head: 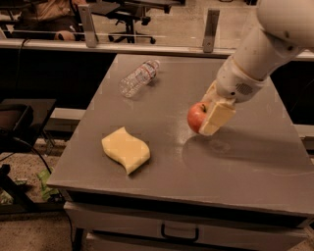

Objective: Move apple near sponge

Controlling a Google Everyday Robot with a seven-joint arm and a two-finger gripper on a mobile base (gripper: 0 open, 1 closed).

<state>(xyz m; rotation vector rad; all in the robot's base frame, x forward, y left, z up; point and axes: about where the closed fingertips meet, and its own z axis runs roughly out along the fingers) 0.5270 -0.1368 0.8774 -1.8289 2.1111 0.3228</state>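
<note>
Holding: small round red apple with a yellowish blush (195,117), pinched by the pale-yellow blocky fingers (217,116) of the 2-finger gripper (206,119).
Claw state: pressed together on the apple; 1 finger lay flat against the fruit's right side, the other was mostly hidden behind it.
Gripper position: hung over the right-centre of the flat grey table (245,166), at the end of a thick white arm (260,54) slanting down from the upper right.
Apple location: seemingly raised just clear of the surface, with a round dark shadow on the tabletop below; sat to the right of the sponge and well apart from it.
Sponge: flat pale-yellow foam sponge with wavy S-curved edges (126,149); lay flat near the table's front-left corner, touching nothing.
Bottle: clear plastic water bottle (139,77); lay on its side toward the back left, far from both apple and sponge.
Under the table: pale drawer front with 1 dark handle (179,231).
Background: dark office chairs (128,14) beyond the far edge.
</note>
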